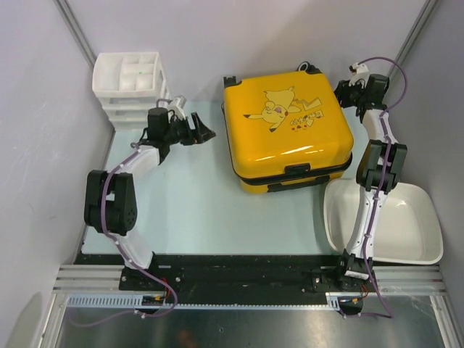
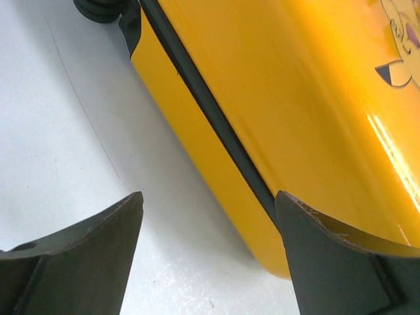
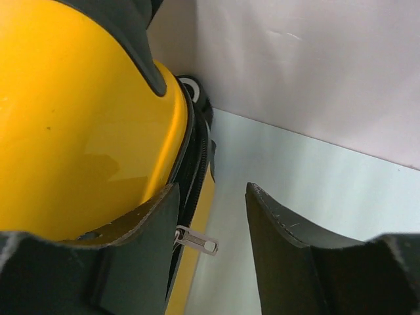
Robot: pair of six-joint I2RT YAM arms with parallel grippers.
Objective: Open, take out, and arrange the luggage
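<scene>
The luggage point(image 1: 290, 123) is a yellow hard-shell suitcase with a Pikachu print, lying flat and closed in the middle of the table. My left gripper point(image 1: 206, 133) hovers open just off its left side. In the left wrist view, the left gripper point(image 2: 209, 195) has nothing between its fingers and the luggage point(image 2: 295, 98) shows its black zipper seam point(image 2: 203, 98). My right gripper point(image 1: 345, 93) is at the back right corner of the case. In the right wrist view, the right gripper point(image 3: 212, 187) stands open around a small metal zipper pull point(image 3: 200, 244) sticking out from the luggage point(image 3: 79, 131). The pull is not clamped.
A white plastic drawer unit point(image 1: 130, 83) stands at the back left, close behind the left arm. A white tub point(image 1: 395, 225) sits at the front right under the right arm. White walls close in the back and both sides. A black wheel point(image 3: 197, 92) lies near the right fingers.
</scene>
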